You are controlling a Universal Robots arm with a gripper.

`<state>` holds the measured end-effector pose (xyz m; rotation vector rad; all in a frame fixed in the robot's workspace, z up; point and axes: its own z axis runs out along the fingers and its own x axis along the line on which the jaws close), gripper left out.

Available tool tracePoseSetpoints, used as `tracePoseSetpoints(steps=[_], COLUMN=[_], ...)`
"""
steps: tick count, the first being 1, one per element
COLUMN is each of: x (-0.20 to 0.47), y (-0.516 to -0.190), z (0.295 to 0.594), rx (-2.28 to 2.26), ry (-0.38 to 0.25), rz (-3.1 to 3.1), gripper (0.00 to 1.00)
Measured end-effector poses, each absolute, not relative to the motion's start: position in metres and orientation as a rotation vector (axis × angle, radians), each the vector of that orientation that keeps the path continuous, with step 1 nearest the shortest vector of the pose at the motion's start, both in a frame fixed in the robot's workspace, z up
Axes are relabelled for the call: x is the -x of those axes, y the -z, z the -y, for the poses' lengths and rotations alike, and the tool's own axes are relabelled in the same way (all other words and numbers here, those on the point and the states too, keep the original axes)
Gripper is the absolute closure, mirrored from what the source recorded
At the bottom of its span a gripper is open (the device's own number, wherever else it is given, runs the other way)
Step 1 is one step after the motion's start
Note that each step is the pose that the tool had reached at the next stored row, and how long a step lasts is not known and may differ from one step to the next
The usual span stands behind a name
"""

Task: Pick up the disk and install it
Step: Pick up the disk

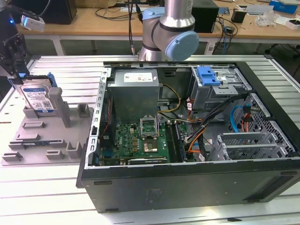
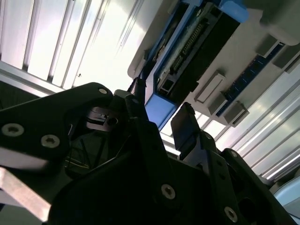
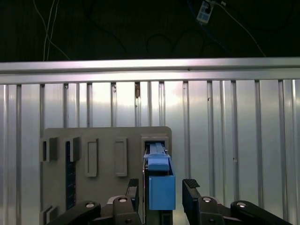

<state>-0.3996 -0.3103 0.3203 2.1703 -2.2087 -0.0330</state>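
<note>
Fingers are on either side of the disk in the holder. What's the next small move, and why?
Probably close the fingers on the disk. In the first wrist view the open gripper straddles its blue frame with a gap showing beside it, and the disk stands in the gray holder, so nothing seems gripped yet.

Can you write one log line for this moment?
claw: open, around disk | disk: standing in gray holder | install: not yet done
</note>
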Motion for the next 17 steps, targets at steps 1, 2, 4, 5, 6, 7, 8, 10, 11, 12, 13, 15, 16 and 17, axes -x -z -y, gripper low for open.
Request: tracePoseSetpoints(steps=[1,2,4,5,6,7,8,10,11,12,13,15,16,17], x=[0.3997,0.3998,0.401,0.4021,0.4027,0.4032,0.4035,0.4037,0.4038,0.4038,0.4038,0.4038,0.4038,0.4038], y=[-0.3199,-0.3196,-0.3181,-0.3173,-0.317,-0.3167,-0.3165,-0.3163,-0.316,-0.3156,-0.3152,-0.3139,-0.3139,-0.3138], z=[0.3099,0.3095,0.3075,0.307,0.3068,0.3066,0.3065,0.3065,0.3064,0.3064,0.3064,0.3064,0.3064,0.3064], rx=[-2.17,-2.171,-2.17,-2.171,-2.171,-2.171,-2.171,-2.17,-2.17,-2.17,-2.171,-2.17,-2.17,-2.17], ry=[0.033,0.033,0.033,0.033,0.033,0.033,0.033,0.033,0.033,0.033,0.033,0.033,0.033,0.033], rz=[2.209,2.209,2.208,2.209,2.209,2.209,2.209,2.208,2.208,2.208,2.208,2.208,2.208,2.208], gripper=[0.51,0.51,0.51,0.51,0.51,0.51,0.51,0.51,0.51,0.51,0.51,0.51,0.51,0.51])
